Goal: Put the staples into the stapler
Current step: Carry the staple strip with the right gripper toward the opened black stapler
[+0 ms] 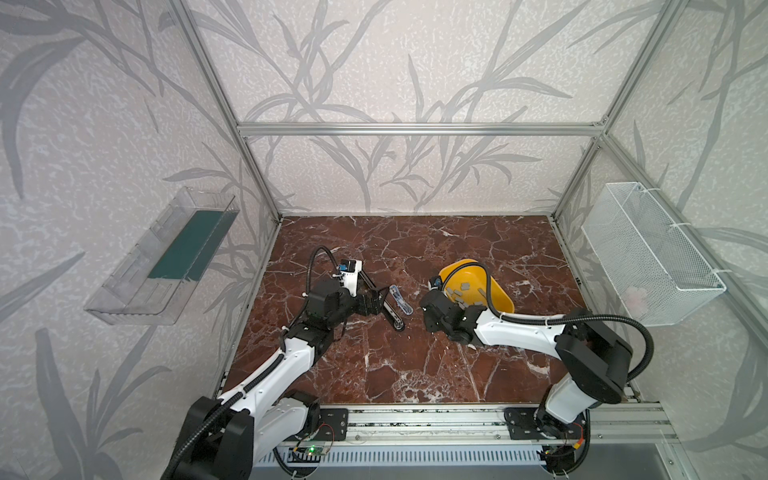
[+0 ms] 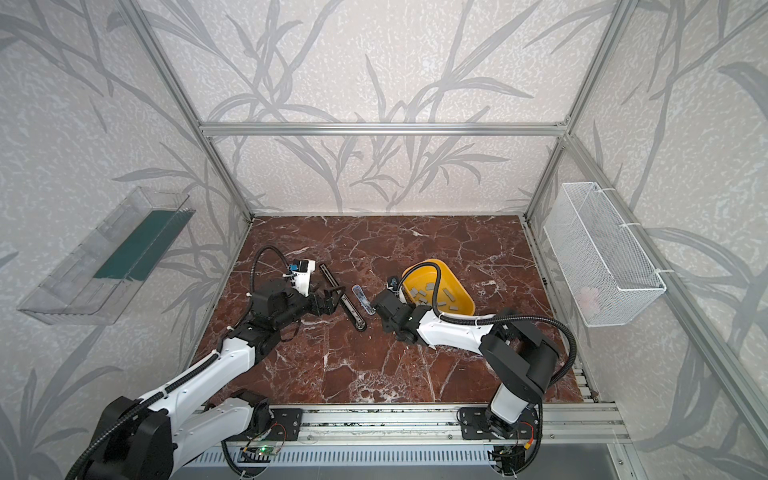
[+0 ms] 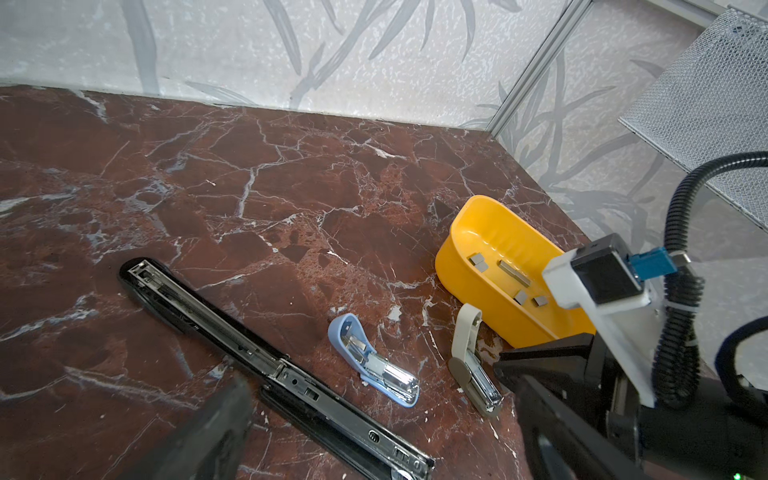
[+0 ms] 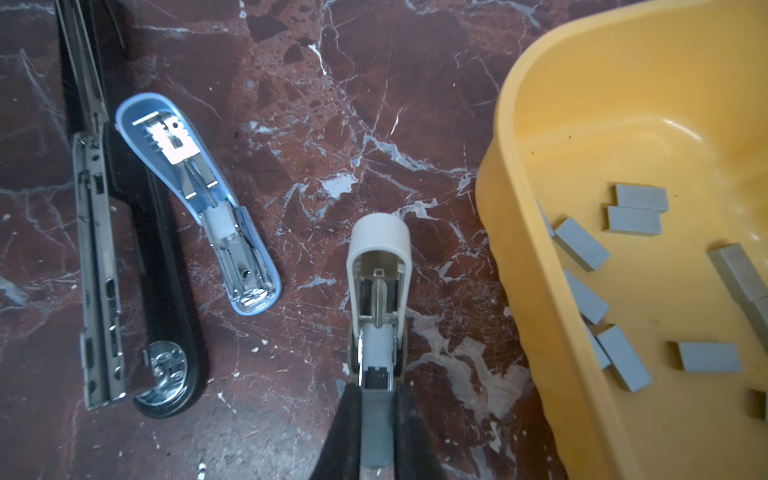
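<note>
Black fingers (image 4: 347, 415) of the right pincer (image 4: 376, 392) are sitting closest to the right wrist camera, clamping together on a grey stick of staples at the end of the beige stapler (image 4: 376, 253). That stapler is lying on the worktop (image 4: 332, 104) with its top swung open. Staples (image 4: 582, 249) are lying loose in the yellow tub (image 4: 540, 124) just beside that pincer, apart from it, with the tub's wall standing between them. In both top views the tub is sitting right of centre, the pincer at its left edge. Left of centre, the left pincer (image 1: 376, 302) is hovering with jaws wide apart, the long black stapler (image 1: 390, 313) running below them. An opened blue stapler (image 1: 401, 299) is lying between the two pincers.
</note>
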You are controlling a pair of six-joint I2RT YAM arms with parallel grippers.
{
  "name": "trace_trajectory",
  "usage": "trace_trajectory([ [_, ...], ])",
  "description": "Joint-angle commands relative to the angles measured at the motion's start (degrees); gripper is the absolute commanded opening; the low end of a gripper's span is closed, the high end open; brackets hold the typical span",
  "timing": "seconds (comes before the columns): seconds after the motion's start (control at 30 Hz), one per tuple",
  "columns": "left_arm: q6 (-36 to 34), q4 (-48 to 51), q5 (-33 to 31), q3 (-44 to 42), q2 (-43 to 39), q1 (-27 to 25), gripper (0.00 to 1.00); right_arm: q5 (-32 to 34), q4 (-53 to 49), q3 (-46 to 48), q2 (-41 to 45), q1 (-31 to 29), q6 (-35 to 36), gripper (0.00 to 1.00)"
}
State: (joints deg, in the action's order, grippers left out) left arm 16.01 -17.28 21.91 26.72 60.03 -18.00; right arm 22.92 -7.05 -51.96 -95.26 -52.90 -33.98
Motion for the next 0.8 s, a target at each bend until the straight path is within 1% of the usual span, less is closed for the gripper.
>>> trace_trajectory([
  [0.0, -1.0, -0.3, -0.4, -0.4, -0.5, 0.1, 0.99, 0.7, -0.8, -2.0, -1.0, -0.3, 0.7, 0.07],
  [0.6, -0.8, -0.7, -0.6, -1.1, -1.7, 0.1, 0.99, 0.1, -0.4, -2.1, -2.2, -0.3, 0.4, 0.07],
  [0.63, -0.9, -0.7, -0.6, -1.1, -1.8, 0.1, 0.99, -0.1, -0.4, -2.1, -3.7, -0.4, 0.4, 0.07],
  [0.77, -0.9, -1.0, -0.7, -1.3, -2.0, 0.1, 0.99, 0.1, -0.4, -2.1, -4.2, -0.4, 0.4, 0.07],
])
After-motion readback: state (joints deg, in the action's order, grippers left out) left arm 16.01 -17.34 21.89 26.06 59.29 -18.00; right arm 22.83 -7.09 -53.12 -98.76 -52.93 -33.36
